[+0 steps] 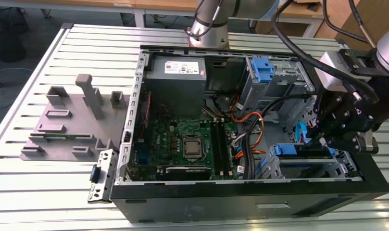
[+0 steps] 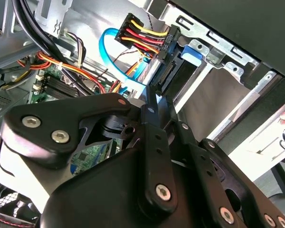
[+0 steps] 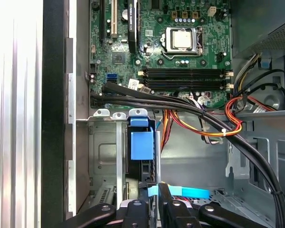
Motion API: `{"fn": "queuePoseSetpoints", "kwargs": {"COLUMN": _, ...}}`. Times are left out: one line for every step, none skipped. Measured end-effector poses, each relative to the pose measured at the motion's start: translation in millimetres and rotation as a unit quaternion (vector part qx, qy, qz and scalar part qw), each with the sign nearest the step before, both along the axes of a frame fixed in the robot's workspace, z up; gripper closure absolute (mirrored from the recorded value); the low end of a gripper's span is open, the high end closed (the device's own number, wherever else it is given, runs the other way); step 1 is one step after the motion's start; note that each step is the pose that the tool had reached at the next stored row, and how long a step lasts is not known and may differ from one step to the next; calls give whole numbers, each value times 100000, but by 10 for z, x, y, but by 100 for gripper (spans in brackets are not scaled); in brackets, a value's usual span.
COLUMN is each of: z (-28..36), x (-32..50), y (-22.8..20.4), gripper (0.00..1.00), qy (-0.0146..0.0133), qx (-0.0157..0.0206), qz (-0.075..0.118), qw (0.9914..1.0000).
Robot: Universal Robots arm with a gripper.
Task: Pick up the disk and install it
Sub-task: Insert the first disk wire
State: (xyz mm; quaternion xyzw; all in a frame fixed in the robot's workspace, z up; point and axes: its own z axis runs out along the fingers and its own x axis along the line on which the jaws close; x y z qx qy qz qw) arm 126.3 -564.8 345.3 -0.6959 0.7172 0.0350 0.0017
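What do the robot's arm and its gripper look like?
The arm has silver-grey tube segments with grey joint housings, and thick black cables run along it. The gripper is matte black, built of flat linkage bars joined by silver screws, mounted below a pale grey wrist block.

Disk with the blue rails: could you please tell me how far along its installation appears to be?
Done: the flat silver-grey disk with blue plastic rails is off the table and sits inside the grey metal drive bay of the open computer case. In hand: the black gripper is right at the disk's edge. Left: whether the disk is fully seated cannot be told.
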Motion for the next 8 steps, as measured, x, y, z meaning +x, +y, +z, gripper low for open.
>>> {"fn": "queuePoseSetpoints", "kwargs": {"z": 9, "x": 0, "y": 0, "gripper": 77, "qy": 0, "qx": 0, "qz": 1, "qw": 100000}}
{"fn": "queuePoseSetpoints", "kwargs": {"z": 15, "x": 0, "y": 0, "gripper": 77, "qy": 2, "qx": 7, "qz": -2, "qw": 100000}}
{"fn": "queuePoseSetpoints", "kwargs": {"z": 23, "x": 0, "y": 0, "gripper": 77, "qy": 1, "qx": 6, "qz": 0, "qw": 100000}}
{"fn": "queuePoseSetpoints", "kwargs": {"z": 32, "x": 0, "y": 0, "gripper": 77, "qy": 1, "qx": -1, "qz": -2, "qw": 100000}}
{"fn": "queuePoseSetpoints", "kwargs": {"z": 38, "x": 0, "y": 0, "gripper": 77, "qy": -3, "qx": 4, "qz": 0, "qw": 100000}}
{"fn": "queuePoseSetpoints", "kwargs": {"z": 38, "x": 0, "y": 0, "gripper": 77, "qy": -4, "qx": 19, "qz": 0, "qw": 100000}}
{"fn": "queuePoseSetpoints", "kwargs": {"z": 39, "x": 0, "y": 0, "gripper": 77, "qy": -7, "qx": 15, "qz": 0, "qw": 100000}}
{"fn": "queuePoseSetpoints", "kwargs": {"z": 39, "x": 0, "y": 0, "gripper": 77, "qy": -7, "qx": 17, "qz": 0, "qw": 100000}}
